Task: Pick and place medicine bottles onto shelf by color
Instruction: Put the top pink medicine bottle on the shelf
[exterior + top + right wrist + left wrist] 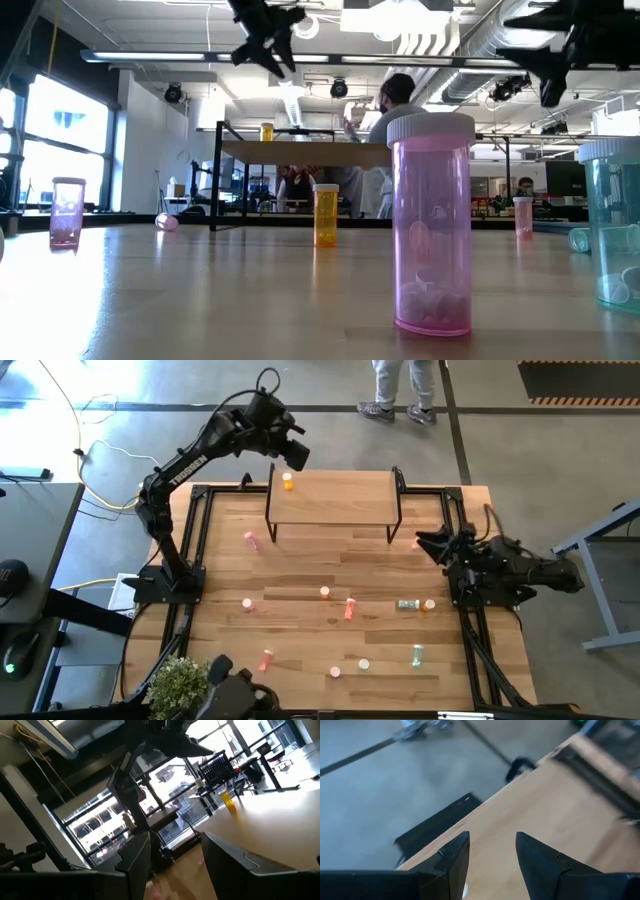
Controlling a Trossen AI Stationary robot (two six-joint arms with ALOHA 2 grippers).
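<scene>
The left gripper (296, 455) hangs in the air over the left end of the shelf (340, 500), its jaws parted with nothing between them; the left wrist view shows the two dark fingers (452, 865) spread over the light wood board. Just beside it, an orange bottle (288, 482) stands upright on the shelf near that left end, the only bottle up there. The right gripper (428, 544) hangs in the air over the right edge of the table (300, 630), level with the shelf's front legs, jaws likewise apart and empty. The other medicine bottles are scattered over the table in front of the shelf: a pink one (251, 541) lying near the left front leg, a small pink one (247, 604) farther forward, a red one (349, 609) lying near the middle, a teal-green one (406, 604) on its side with an orange one (429, 604) just beside it, and another teal-green one (417, 655) close to the front edge. A person's legs (400, 385) show beyond the table.
</scene>
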